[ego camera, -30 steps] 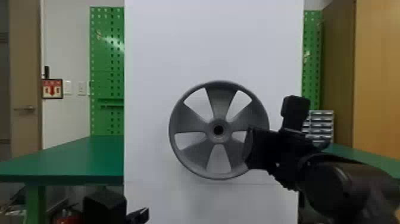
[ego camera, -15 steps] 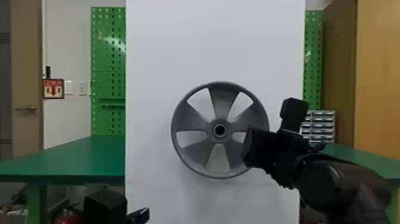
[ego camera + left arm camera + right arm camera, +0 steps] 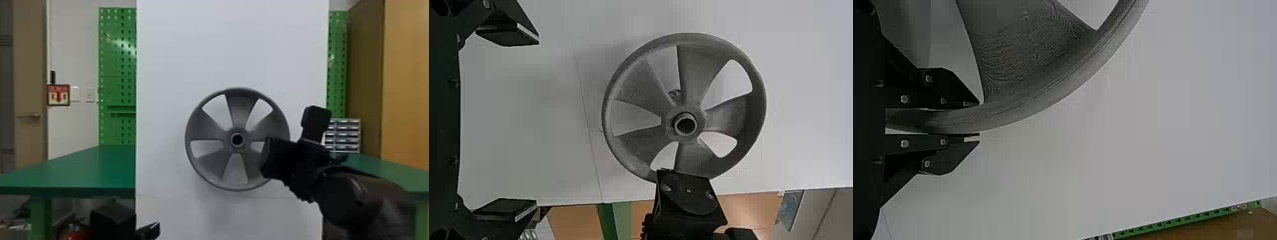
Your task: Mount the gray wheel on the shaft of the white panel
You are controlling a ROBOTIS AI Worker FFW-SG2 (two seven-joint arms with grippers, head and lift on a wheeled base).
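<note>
Right gripper [image 3: 978, 120] pinches gray wheel [image 3: 240, 110], right of head-view centre; left gripper [image 3: 537, 122] spread. Seating depth unclear; align hub [image 3: 237, 130] squarely, press evenly.

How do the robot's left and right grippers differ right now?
The left gripper is wide open and empty, while the right gripper is closed on the gray wheel at its rim. In the head view, the left gripper sits low, the right gripper higher. Both have black fingers.
</note>
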